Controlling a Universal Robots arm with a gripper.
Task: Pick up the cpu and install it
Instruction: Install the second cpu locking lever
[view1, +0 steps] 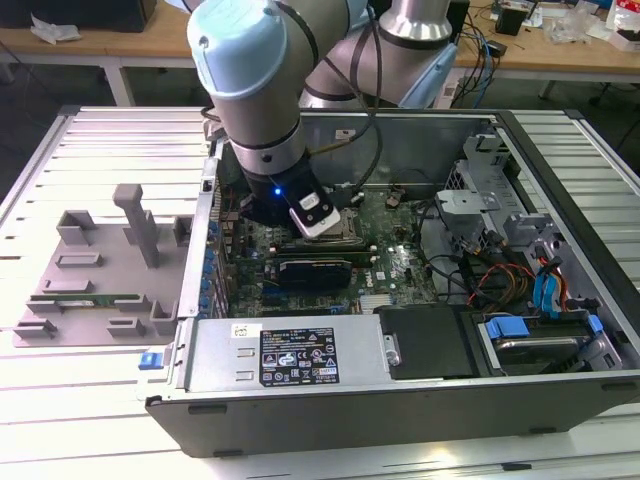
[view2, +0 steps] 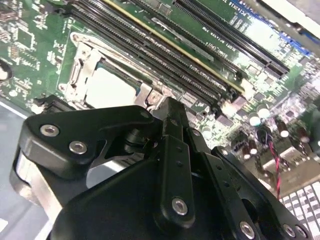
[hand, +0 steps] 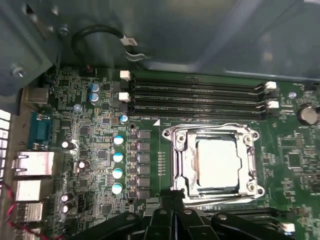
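Note:
The cpu (hand: 216, 162) is a pale silver square lying flat inside the metal-framed socket (hand: 181, 160) on the green motherboard; it also shows in the second wrist view (view2: 111, 89). My gripper (hand: 172, 199) hovers just off the socket's edge, its black fingertips pressed together with nothing between them. In the second wrist view the gripper (view2: 167, 106) tapers to a shut tip beside the socket frame. In the exterior view my arm (view1: 260, 100) reaches down into the open computer case over the motherboard.
Long black memory slots (hand: 195, 95) run along the socket's far side. The case walls (view1: 300, 350) ring the board, with drive bays and cables (view1: 520, 280) on the exterior view's right. A grey fixture tray (view1: 100, 270) lies outside on the exterior view's left.

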